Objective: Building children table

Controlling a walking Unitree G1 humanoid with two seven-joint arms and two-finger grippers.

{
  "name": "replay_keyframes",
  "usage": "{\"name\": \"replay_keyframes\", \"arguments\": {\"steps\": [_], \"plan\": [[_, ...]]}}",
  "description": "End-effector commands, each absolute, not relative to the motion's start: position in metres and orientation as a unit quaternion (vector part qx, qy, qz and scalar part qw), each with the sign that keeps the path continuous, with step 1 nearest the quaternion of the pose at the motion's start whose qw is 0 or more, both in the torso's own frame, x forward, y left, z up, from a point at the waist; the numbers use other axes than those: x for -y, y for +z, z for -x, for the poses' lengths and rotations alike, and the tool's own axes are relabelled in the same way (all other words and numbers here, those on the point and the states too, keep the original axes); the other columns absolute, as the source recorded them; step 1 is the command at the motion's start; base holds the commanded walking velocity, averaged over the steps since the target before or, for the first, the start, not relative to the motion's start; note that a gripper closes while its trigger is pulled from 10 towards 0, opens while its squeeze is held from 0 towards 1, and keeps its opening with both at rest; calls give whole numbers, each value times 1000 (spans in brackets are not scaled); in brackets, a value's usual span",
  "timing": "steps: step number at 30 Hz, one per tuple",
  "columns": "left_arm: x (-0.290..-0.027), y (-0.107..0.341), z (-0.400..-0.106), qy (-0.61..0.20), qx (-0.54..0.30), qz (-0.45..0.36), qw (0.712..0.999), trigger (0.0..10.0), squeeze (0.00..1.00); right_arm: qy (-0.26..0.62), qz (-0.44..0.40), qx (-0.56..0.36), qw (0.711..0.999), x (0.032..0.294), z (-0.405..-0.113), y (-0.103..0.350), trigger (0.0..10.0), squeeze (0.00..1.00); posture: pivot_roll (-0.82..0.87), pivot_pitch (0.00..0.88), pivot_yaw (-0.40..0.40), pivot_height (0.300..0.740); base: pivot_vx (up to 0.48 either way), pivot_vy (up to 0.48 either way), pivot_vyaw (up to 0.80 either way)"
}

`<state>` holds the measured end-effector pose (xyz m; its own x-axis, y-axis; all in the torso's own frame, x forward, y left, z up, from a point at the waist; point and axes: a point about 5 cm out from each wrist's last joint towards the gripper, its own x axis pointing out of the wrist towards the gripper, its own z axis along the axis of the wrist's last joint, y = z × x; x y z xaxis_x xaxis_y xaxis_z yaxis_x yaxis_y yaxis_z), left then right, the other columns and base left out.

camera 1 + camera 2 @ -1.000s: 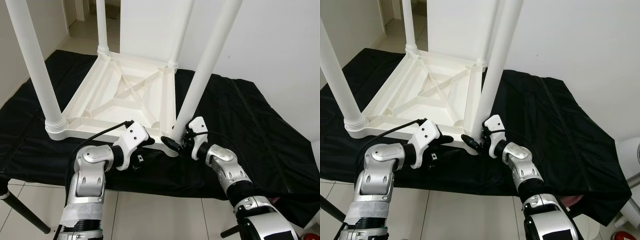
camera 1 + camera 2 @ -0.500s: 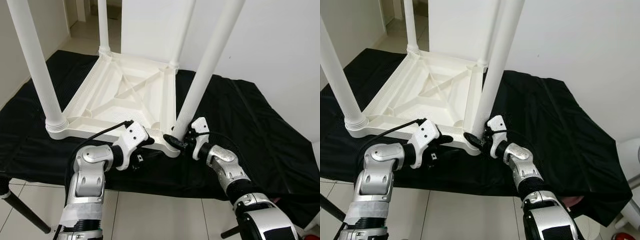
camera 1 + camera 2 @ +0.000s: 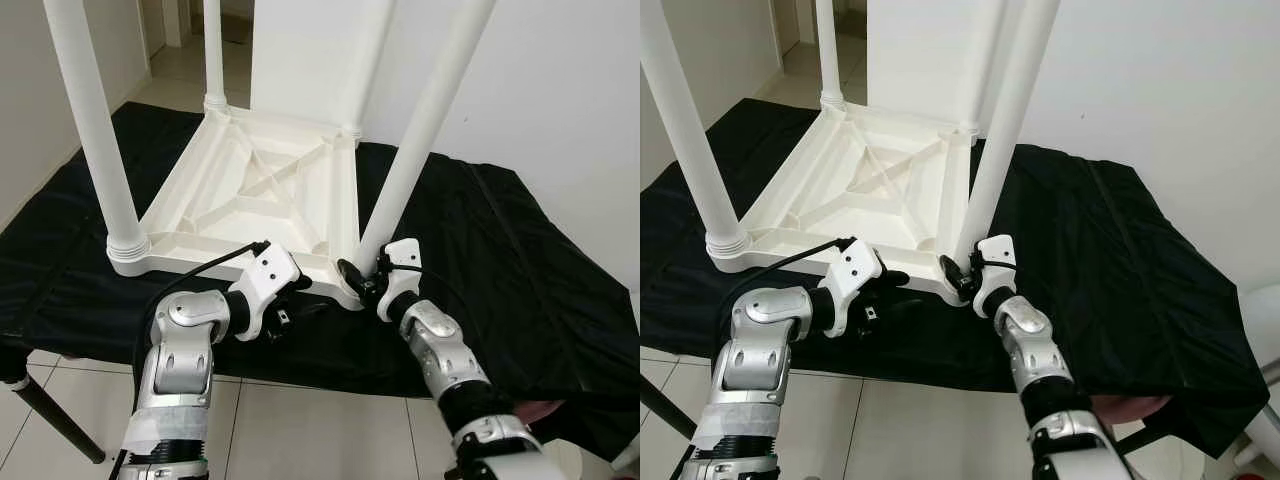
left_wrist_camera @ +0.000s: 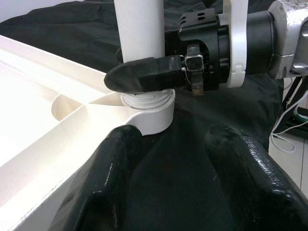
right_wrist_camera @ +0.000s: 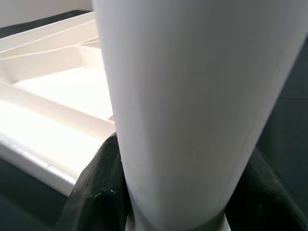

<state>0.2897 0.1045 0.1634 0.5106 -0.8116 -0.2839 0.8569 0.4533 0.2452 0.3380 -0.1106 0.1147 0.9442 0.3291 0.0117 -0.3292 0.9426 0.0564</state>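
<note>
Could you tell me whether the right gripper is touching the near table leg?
Touching: in the left wrist view a black finger of the right gripper presses against the near table leg just above its socket.

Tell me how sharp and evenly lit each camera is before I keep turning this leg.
Eye views: sharp, evenly lit. Left wrist view: right gripper on the table leg is in focus, the left gripper's own fingers blur up close, and the tabletop underside is blown out. Right wrist view: the leg is soft and glary.
</note>
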Motion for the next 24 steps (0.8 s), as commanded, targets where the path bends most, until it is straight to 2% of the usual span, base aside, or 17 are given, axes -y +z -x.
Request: {"name": "replay_keyframes", "arguments": {"steps": [1,3,7,10,11,23,24], "plan": [[-109,167,-300,-360,-30,-186,914,10000,0,81,-22,-43,996,132,-333,97,10000,0,79,0,-156,740,0,0,0],[-110,167,-300,-359,-31,-186,914,10000,0,31,-31,-38,998,117,-323,96,10000,0,79,0,-157,740,0,0,0],[-110,167,-301,-359,-31,-187,914,10000,0,26,-42,-34,998,104,-317,102,10000,0,80,0,-156,740,0,0,0],[-110,167,-301,-358,-31,-187,914,10000,0,37,-48,-24,998,104,-316,106,10000,0,75,0,-153,740,0,0,0],[-110,167,-301,-359,-31,-187,914,10000,0,46,-49,-11,998,108,-315,109,10000,1000,71,0,-149,740,0,0,0],[-110,167,-300,-358,-33,-185,914,10000,0,94,-43,19,994,142,-314,120,10000,1000,61,0,-145,740,0,0,0],[-110,166,-300,-359,-33,-185,914,10000,0,117,-29,24,992,150,-315,121,10000,0,61,0,-143,740,0,0,0]]}}
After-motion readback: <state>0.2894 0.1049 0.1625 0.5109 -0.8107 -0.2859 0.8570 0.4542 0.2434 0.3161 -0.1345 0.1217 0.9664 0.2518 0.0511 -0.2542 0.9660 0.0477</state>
